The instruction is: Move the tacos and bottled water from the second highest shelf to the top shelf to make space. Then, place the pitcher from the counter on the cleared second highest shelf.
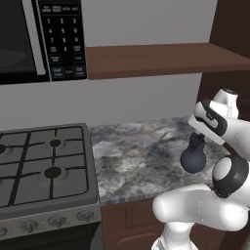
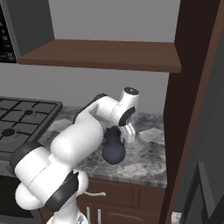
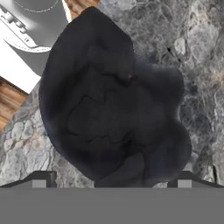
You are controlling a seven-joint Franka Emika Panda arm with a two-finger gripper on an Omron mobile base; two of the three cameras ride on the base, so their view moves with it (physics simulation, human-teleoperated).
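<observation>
over the counter, jaws wide above the pitcher

on the counter [image 1: 132,156], right of the stove [image 1: 44,166], stands the pitcher [image 1: 194,157], upright and dark, under a wooden shelf [image 1: 161,58]. directly above it hangs the gripper [image 3: 112,177], fully spread, holding nothing. seen from the hand, fingertips [image 3: 41,178] flank the pitcher's body on either side. contact with the jug: cannot tell.
</observation>
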